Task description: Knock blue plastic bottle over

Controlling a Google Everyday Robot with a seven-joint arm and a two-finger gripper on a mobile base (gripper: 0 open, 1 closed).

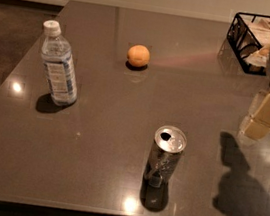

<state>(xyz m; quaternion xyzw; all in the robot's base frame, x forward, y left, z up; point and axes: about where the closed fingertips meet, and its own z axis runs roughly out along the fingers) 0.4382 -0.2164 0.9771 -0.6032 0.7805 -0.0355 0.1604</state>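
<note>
Upright on the left side of the bench (95,139), standing on its base: the bottle (59,66), white cap on top, pale label round the middle, small dark shadow at its foot. Well apart from every other thing out there.

Way over at the right edge, hanging above the bench: the pincer (267,117), cream-coloured, under a white arm housing. Released or clenched? Cannot tell from this angle. Nearly the whole width of the bench between it and the bottle.

Below the pincer, toward the near edge, a big dark shadow (237,186) thrown across the glossy top.

Front and centre, upright: a silver can (164,157), top already opened, own shadow pooling just in front of it.

Further back, near the middle: an orange (138,56), sitting alone, closer to the bottle than to the pincer.

Far right corner: a black wire basket (246,38) with pale contents, partly hidden behind the arm.

Bright lamp glints scattered over the bench, one just left of the bottle, another at the can's foot.
</note>
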